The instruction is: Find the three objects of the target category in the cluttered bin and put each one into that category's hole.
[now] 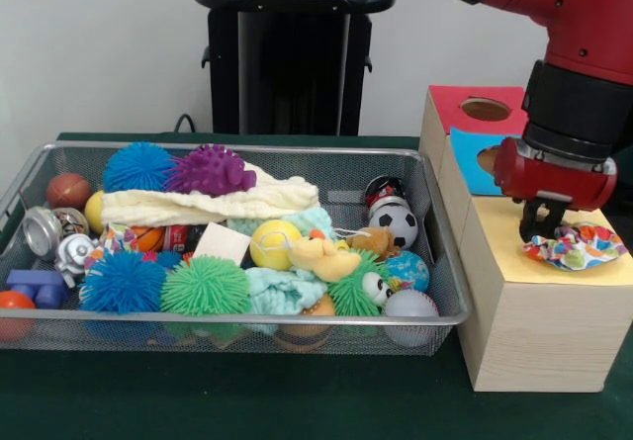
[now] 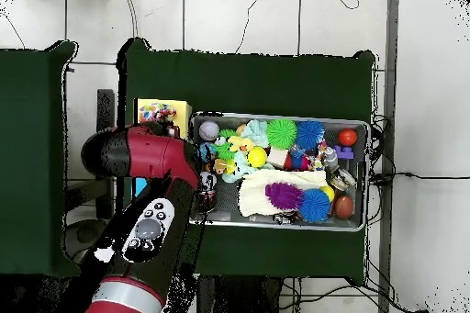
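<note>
Hovering: our gripper (image 1: 542, 224) hangs over the yellow box (image 1: 539, 316), right of the bin (image 1: 237, 319) in the front view.
Claw: we see dark fingers (image 1: 534, 224) pointing down at the dotted piece (image 1: 577, 245); they are closed, but we cannot tell whether they are pinching the fabric.
Dotted piece: it lies crumpled on the yellow top, touching or just beside the fingers; from above we see it (image 2: 158, 110) beside the arm (image 2: 147, 158).
Hole: we cannot see it; the fabric and gripper cover that part of the top.
Other boxes: blue-topped box (image 1: 473, 159) and red-topped box (image 1: 465, 104) stand behind the yellow one.
Bin: we see it packed with spiky balls, a cream cloth (image 1: 208, 205), a mint cloth (image 1: 282, 292), a soccer ball (image 1: 400, 224) and a yellow ball (image 1: 272, 243).
More dotted fabric: we see a bit (image 1: 117, 235) at the bin's left, half buried.
</note>
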